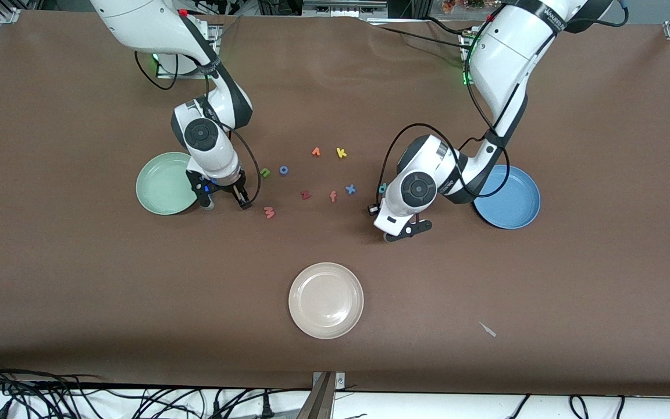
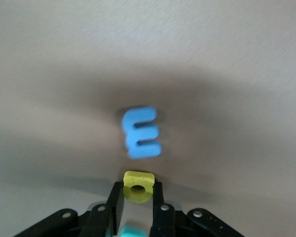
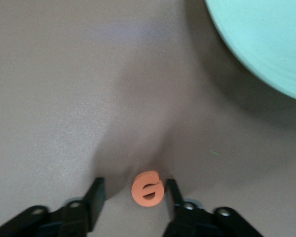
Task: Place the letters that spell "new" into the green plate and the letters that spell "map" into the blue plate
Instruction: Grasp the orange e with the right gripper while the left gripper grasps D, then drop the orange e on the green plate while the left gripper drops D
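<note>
**Left gripper clamped on "a"; right gripper straddling "e"**

In the front view, the left gripper [image 1: 407, 231] sits low at mid-frame, between the loose letters and the blue plate [image 1: 515, 198]. Its wrist view shows the gripper [image 2: 138, 190] closed on the yellow "a" [image 2: 138, 186]. A finger presses each side of the letter, and its round hole faces the camera. I cannot tell whether the "a" touches the tabletop [image 1: 79, 279].

The blue "m" [image 2: 142, 133] lies flat just ahead of the fingertips, apart from them. Its long axis runs in line with the gripper's reach, and its legs point along the line from one finger to the other. A teal letter [image 2: 133, 231] shows partly between the finger bases. In the front view the teal "p" [image 1: 382, 187] lies beside that arm's wrist.

The right gripper [image 1: 226, 201] is down at mid-frame, beside the green plate [image 1: 163, 183]. Its wrist view shows the gripper [image 3: 134, 190] with fingers apart and the orange "e" [image 3: 148, 188] lying flat between them. The "e" is close against one finger, with a gap to the other. The green plate's rim [image 3: 256, 44] is near.

The green "n" [image 1: 264, 172] and pink "w" [image 1: 269, 213] lie flat near that gripper, toward the frame's centre. The "n" is higher in the frame and the "w" lower. Neither plate holds a letter.
</note>
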You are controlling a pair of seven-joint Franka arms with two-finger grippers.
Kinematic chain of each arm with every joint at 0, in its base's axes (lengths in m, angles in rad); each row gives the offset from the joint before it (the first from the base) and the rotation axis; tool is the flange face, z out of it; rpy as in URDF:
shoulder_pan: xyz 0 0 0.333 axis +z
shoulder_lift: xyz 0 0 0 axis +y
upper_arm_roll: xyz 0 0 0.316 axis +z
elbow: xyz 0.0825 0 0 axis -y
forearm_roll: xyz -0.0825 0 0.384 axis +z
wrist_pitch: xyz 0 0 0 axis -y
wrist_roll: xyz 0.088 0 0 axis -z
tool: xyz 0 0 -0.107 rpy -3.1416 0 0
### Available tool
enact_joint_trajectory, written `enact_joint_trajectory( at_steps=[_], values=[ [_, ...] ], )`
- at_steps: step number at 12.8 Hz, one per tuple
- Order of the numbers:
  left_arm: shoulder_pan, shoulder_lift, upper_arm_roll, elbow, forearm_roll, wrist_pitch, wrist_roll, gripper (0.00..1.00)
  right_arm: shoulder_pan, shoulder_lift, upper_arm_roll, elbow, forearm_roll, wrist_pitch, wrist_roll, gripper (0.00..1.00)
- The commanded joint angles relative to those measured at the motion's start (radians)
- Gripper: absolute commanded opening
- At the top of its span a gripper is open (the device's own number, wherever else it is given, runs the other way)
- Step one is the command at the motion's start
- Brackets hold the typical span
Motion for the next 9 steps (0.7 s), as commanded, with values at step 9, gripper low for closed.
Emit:
enact_joint_trajectory(
  at_steps=[9],
  values=[
    [0.392, -0.267, 0.010, -0.020, 0.070, -0.594, 0.616, 0.18, -0.005, -0.126, -0.071, 0.057, -0.008, -0.247, -0.227, 0.12]
  ],
)
